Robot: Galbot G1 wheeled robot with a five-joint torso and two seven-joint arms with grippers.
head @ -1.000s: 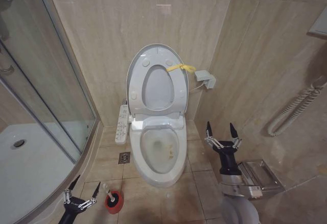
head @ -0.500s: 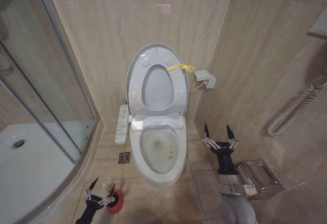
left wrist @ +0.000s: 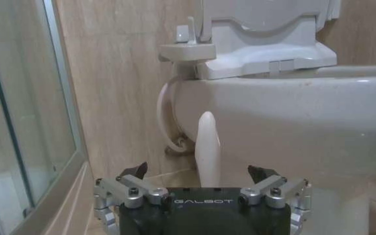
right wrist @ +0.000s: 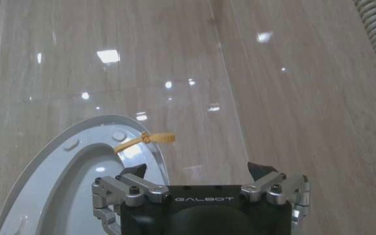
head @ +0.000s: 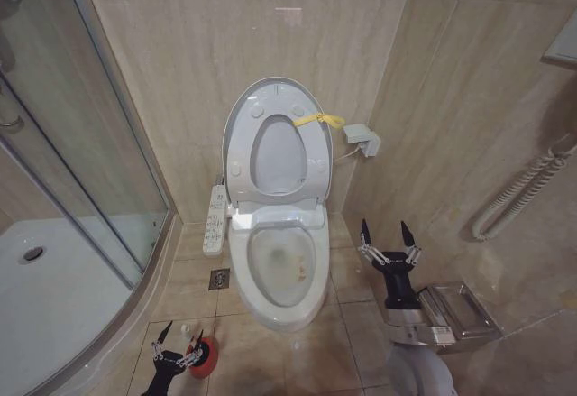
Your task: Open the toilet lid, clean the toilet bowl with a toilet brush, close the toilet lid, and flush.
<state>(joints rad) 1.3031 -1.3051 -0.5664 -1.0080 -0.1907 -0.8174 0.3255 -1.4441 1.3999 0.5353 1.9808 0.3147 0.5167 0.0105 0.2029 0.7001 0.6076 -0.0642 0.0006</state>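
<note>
1. The brush (left wrist: 207, 147) stood upright in its red holder (head: 204, 357), left of the bowl (head: 279, 274).
2. The left gripper (head: 177, 354), jaws wide and empty, flanked the vertical handle.
3. The right gripper (head: 388, 253) idled open, farther off.

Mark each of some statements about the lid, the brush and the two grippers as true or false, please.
1. The lid is raised against the wall. True.
2. The left gripper is shut on the brush. False: it is open, and the handle stands between its fingers.
3. The bowl has a brownish stain inside. True.
4. The right gripper touches the bowl. False: it hangs open beside it, apart.
5. A yellow strap is tied to the lid. True.
</note>
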